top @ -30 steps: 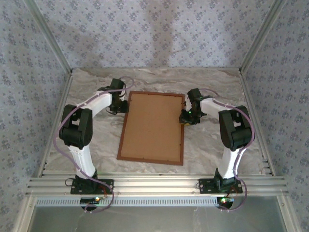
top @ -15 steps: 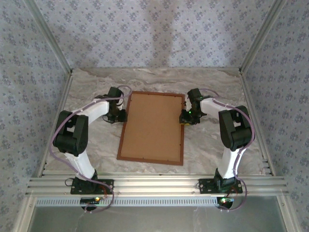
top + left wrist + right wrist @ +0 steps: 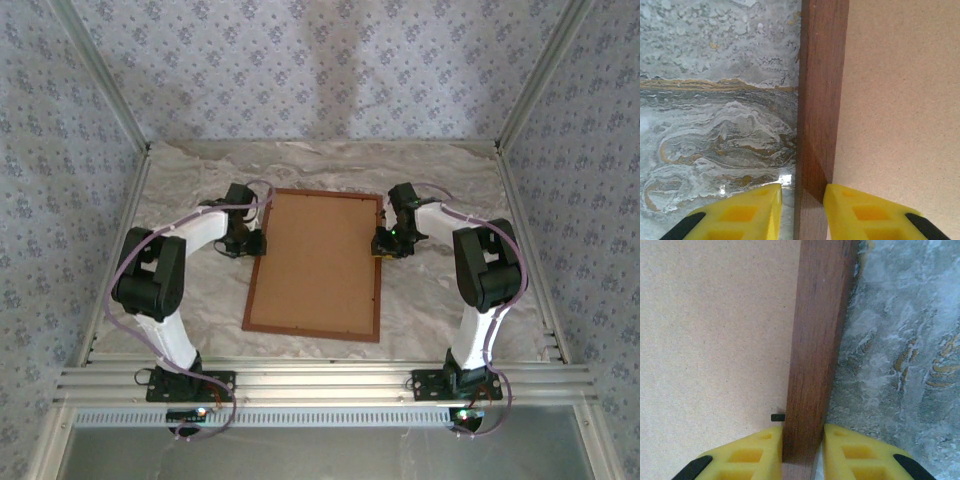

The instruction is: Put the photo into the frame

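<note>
The thin reddish-brown wooden picture frame (image 3: 310,331) lies flat on the grey marbled tabletop (image 3: 440,300). A plain brown backing board (image 3: 318,260) fills its opening and covers whatever lies beneath. The right gripper (image 3: 803,432) clamps one long rail between its yellow fingers, with a small black tab (image 3: 777,417) just ahead of its inner finger. The left gripper (image 3: 802,192) straddles the opposite rail with its jaws narrow. Its inner finger touches the wood and a sliver of table shows beside the outer one. Both sets of fingers are cut off at the picture edge.
</note>
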Action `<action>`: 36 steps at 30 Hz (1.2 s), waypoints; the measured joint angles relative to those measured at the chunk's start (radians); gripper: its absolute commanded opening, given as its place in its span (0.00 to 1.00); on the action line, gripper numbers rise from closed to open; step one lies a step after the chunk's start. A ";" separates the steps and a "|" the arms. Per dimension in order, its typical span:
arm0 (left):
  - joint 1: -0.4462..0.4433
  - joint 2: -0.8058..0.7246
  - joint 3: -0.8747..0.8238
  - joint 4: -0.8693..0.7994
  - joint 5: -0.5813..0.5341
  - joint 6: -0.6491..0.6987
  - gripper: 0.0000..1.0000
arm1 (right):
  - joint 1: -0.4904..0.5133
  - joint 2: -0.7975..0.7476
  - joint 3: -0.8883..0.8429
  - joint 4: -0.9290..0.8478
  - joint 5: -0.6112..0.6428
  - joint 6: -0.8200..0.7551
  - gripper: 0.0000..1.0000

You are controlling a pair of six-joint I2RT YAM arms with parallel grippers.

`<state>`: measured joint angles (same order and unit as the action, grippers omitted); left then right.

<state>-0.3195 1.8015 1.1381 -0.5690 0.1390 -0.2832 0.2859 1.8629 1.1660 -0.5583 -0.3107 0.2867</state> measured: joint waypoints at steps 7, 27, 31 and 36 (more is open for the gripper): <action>-0.015 0.013 0.006 0.001 -0.009 0.000 0.32 | 0.001 0.002 0.002 -0.002 0.000 0.000 0.25; -0.056 0.048 0.039 -0.012 -0.063 -0.006 0.39 | 0.002 0.006 0.011 -0.003 0.025 -0.007 0.25; -0.066 0.061 0.049 -0.011 -0.070 -0.002 0.42 | 0.003 0.006 0.011 -0.003 0.031 -0.007 0.25; -0.068 0.065 0.060 -0.026 -0.085 0.004 0.47 | 0.004 0.006 0.013 -0.004 0.034 -0.007 0.25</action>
<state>-0.3874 1.8664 1.1976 -0.5945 0.0544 -0.2794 0.2897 1.8690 1.1793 -0.5625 -0.2768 0.2794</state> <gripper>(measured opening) 0.444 0.253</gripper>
